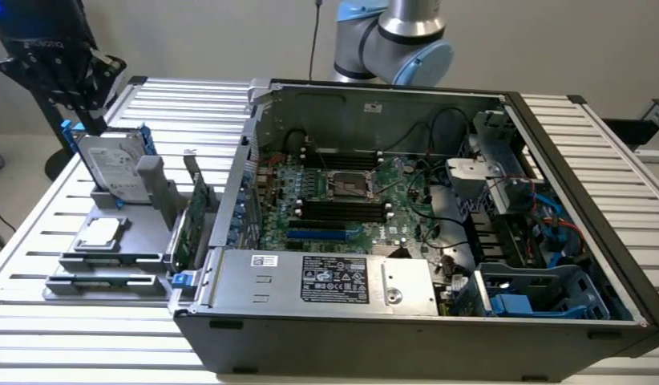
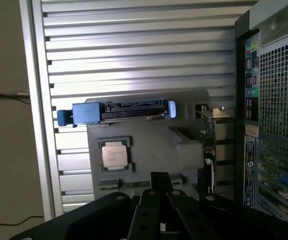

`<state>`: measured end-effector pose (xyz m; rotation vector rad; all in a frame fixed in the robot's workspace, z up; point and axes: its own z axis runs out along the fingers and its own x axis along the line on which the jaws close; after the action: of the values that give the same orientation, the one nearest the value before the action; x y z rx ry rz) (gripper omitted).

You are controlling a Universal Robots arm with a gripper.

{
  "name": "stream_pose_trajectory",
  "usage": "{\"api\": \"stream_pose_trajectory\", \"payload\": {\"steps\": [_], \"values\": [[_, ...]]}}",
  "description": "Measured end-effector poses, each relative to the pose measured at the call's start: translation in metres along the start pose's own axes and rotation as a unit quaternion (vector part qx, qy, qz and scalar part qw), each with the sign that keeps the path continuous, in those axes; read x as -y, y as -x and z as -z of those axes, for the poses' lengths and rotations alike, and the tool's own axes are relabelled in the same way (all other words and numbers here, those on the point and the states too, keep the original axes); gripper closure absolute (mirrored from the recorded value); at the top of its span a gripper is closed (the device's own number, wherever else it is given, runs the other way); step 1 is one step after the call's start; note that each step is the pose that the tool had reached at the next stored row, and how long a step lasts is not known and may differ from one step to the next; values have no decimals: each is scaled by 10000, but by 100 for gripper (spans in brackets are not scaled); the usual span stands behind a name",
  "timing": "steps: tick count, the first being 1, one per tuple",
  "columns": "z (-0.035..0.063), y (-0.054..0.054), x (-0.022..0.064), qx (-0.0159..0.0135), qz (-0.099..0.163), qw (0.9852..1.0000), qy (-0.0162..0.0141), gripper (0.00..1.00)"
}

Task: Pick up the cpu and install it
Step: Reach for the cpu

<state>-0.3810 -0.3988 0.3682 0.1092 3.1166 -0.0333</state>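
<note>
Slatted table point(image 1: 19, 265) holds the open computer case point(image 1: 415, 337); beside it the cpu point(image 1: 99, 234) waits unpicked, my hand point(image 2: 159, 184) pinched together, empty.

Tool point(image 2: 160, 181) shut, empty, pointing down; arm point(image 1: 399, 40) raised.

A small, flat, square cpu point(image 1: 99, 233) with a shiny silver metal top and a thin darker rim, lying face up and level in a shallow square pocket of the gray holder point(image 1: 107, 259) on the table point(image 1: 30, 241). Seated squarely in that pocket, edges in line with the holder's sides, untouched and not lifted. Placed near the upright hard drive point(image 1: 114, 164) on the same holder, and well apart from the open computer case point(image 1: 415, 321), off toward the exterior view's left.
</note>
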Motion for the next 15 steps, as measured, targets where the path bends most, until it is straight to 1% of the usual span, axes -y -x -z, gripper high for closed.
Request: {"api": "stream_pose_trajectory", "payload": {"steps": [3,7,15], "values": [[-16,-138,8,1,0,10000,-23,89],[-47,-292,12,1,16,10000,-30,89],[-109,-426,18,5,183,9998,-26,89]]}}
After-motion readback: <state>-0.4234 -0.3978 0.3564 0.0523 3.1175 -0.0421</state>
